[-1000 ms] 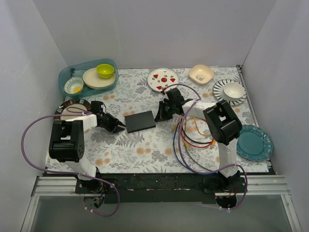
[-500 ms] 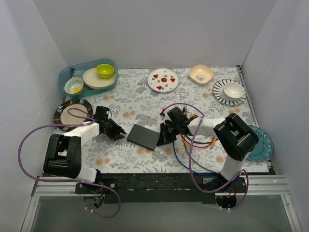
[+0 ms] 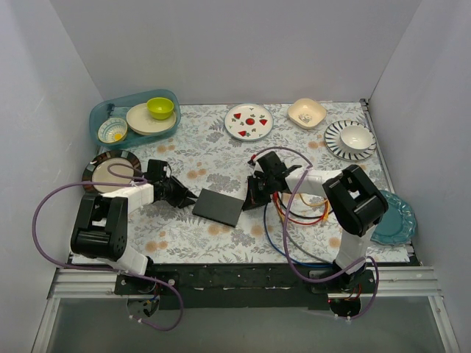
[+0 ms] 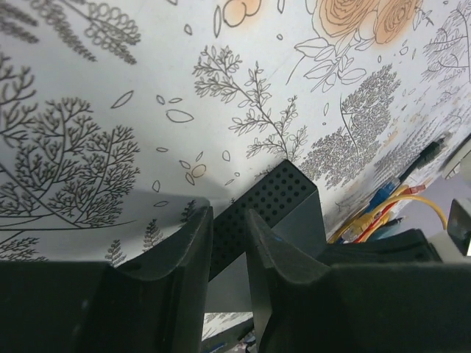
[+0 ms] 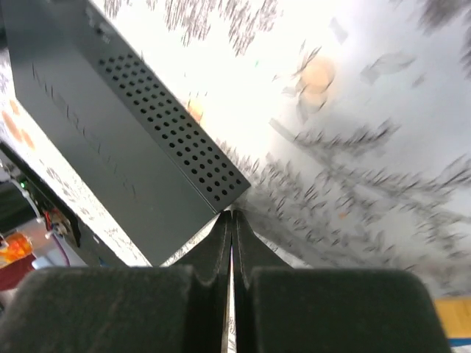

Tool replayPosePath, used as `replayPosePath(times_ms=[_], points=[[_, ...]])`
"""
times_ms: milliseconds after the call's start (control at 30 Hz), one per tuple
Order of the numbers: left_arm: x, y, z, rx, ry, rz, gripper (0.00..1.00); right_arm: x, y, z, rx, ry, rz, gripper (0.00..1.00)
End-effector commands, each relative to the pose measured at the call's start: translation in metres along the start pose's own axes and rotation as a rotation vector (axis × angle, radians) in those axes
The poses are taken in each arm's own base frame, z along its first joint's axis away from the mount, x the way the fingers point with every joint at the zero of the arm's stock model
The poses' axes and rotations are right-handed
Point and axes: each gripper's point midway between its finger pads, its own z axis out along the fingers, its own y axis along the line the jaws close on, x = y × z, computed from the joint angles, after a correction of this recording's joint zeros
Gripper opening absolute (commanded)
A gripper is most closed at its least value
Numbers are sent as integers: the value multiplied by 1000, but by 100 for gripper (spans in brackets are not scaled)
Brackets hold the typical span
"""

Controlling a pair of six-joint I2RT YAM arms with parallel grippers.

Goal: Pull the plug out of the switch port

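Closer to the robot now, the switch (image 3: 218, 207) has slid and turned. The left gripper (image 4: 229, 220) rests against its edge, steadying it. The right gripper (image 5: 230, 215), pressed together and empty, holds no plug yet.

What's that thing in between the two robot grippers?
The switch, a flat dark box, lies between the left gripper and the right gripper. The top view shows it.

we log: right gripper (image 5: 230, 215) jaws pressed together | tips at vented corner of switch (image 5: 88, 125) | flowered cloth (image 5: 360, 140) blurred
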Motion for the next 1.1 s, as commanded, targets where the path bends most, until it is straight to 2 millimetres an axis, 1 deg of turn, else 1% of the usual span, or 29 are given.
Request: replayPosePath(times_ms=[0,100,133,167,233,300,367,400,433,500,533,567,600,633,667,700,733,767,800,833,867,900,933,967,1000,1033,1067], points=[[22,25,0,-32,46,-25,25,-23,-26,6,106,-30,-8,1],[24,23,1,-11,53,-35,25,-41,-22,9,89,-47,5,1],[24,22,1,-5,53,-36,25,-50,-17,12,81,-50,0,1],[22,20,1,2,50,-39,25,-54,-16,13,79,-51,-7,1],[19,17,2,3,42,-36,25,-59,-15,18,75,-48,-7,1],[16,16,3,-4,32,-33,25,-67,-10,18,71,-56,-14,1],[10,15,3,-17,11,-31,26,-68,-9,16,74,-56,-14,1],[8,16,3,-22,5,-30,26,-70,-11,13,91,-68,-16,1],[2,14,2,-26,-12,-37,26,-72,-9,6,97,-85,-25,1],[-2,14,-4,-28,-26,-51,28,-68,-16,-5,144,-98,-15,1],[-8,11,-8,-24,-43,-59,29,-73,-11,-19,152,-130,-27,1],[-11,15,-12,-50,-62,-68,30,-76,-16,-27,207,-162,-33,1],[-16,14,-16,-56,-84,-68,32,-70,-22,-36,253,-153,-31,1],[-23,7,-28,-44,-130,-53,33,-76,-15,-54,263,-200,-61,6],[-35,7,-38,-80,-193,-46,34,-79,-17,-65,300,-233,-77,15],[-42,6,-47,-95,-242,-38,37,-83,-10,-83,306,-276,-98,28],[-51,-1,-63,-88,-310,-20,39,-84,-7,-93,324,-296,-125,47],[-59,-5,-76,-112,-353,-16,41,-90,-12,-106,388,-347,-136,53],[-74,1,-85,-168,-436,-13,44,-95,-3,-124,394,-402,-156,59],[-79,1,-90,-193,-456,3,47,-95,1,-132,407,-425,-174,68],[-82,-1,-94,-204,-470,13,49,-99,1,-142,438,-462,-190,71],[-84,-3,-95,-201,-476,27,54,-101,9,-156,434,-501,-201,75],[-84,-5,-94,-193,-472,36,55,-100,13,-161,436,-517,-216,77],[-86,-10,-93,-173,-470,63,57,-100,15,-168,452,-542,-235,86],[-82,-10,-89,-164,-454,72,59,-100,23,-179,441,-577,-256,98],[-83,-10,-88,-155,-457,76,60,-92,25,-177,446,-578,-277,99],[-82,-9,-86,-155,-453,78,61,-92,25,-182,461,-604,-297,99]])
